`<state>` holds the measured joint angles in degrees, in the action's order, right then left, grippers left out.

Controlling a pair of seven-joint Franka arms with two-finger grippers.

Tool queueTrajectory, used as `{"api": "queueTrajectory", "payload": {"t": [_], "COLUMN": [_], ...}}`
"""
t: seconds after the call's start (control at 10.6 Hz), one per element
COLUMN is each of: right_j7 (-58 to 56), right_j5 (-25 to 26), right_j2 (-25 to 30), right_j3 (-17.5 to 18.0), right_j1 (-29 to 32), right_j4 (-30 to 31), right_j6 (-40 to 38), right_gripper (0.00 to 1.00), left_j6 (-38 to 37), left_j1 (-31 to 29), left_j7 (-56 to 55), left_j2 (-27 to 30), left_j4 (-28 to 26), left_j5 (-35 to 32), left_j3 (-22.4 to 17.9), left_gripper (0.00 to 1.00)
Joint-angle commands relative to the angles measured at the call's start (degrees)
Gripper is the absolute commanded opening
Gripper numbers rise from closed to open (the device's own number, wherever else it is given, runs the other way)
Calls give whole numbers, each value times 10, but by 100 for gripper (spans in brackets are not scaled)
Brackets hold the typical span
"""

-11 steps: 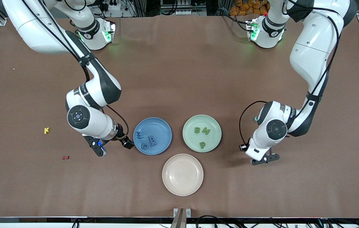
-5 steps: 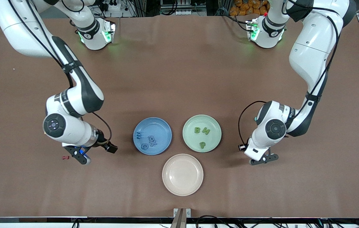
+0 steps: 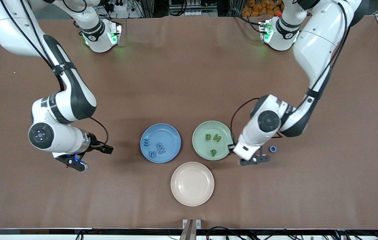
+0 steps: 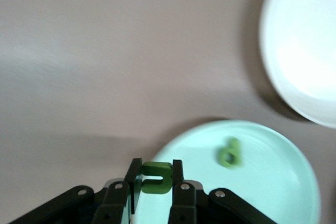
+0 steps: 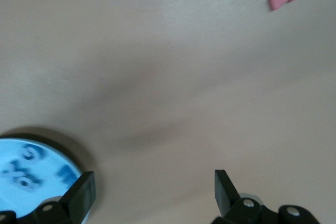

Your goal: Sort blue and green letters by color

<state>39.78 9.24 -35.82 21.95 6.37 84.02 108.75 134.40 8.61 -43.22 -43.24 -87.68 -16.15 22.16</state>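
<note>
Front view: brown table [image 3: 189, 66]; left fingers [image 4: 156, 192] grip green letter [image 4: 156, 177], right fingers [image 5: 152, 195] wide.

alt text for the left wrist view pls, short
The left gripper, its fingers shut on a green letter, is at the edge of the pale green plate, where another green letter lies. Part of a white plate sits on the brown table.

Front view: high camera facing both arm bases, looking down on the whole brown worktop [image 3: 189, 66]. Each wrist view looks down close past its own tool. The round pale green plate [image 3: 198, 146] [image 4: 294, 192] shows in both front and left wrist views.
</note>
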Motion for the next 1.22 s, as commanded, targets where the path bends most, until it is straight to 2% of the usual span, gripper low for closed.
{"api": "queueTrajectory", "payload": {"t": [0.0, 0.09, 0.19, 0.38, 0.56, 0.85, 0.94, 1.13], "right_j7": [-150, -201, -236, -247, -261, -331, -332, -357], "right_j5": [-5, -6, -7, -7, -7, -8, -12, -29], "right_j2": [66, 96, 123, 181, 255, 355, 374, 398], "right_j3": [-118, -123, -122, -126, -125, -125, -125, -129], "right_j1": [-63, -50, -34, -36, -36, -34, -35, -31], "right_j4": [47, 82, 111, 166, 230, 313, 323, 319], "right_j6": [-18, -16, -15, -15, -14, -11, -14, -17], "right_gripper": [100, 100, 100, 100, 100, 100, 100, 100], "left_j6": [-6, -5, -5, -5, -10, -124, -168, -208], "left_j1": [52, 68, 75, 76, 58, 7, -3, -43], "left_j7": [-27, -25, -24, -26, -21, -20, -19, 26], "left_j2": [7, 4, 5, 22, 81, 201, 237, 281], "left_j4": [12, 17, 19, 21, 19, 21, 21, 23], "left_j5": [-8, -9, -10, -10, -10, 8, 30, 44], "left_j3": [6, 5, 5, 6, 1, 8, 7, 6], "left_gripper": [11, 67, 100, 100, 100, 100, 100, 100]}}
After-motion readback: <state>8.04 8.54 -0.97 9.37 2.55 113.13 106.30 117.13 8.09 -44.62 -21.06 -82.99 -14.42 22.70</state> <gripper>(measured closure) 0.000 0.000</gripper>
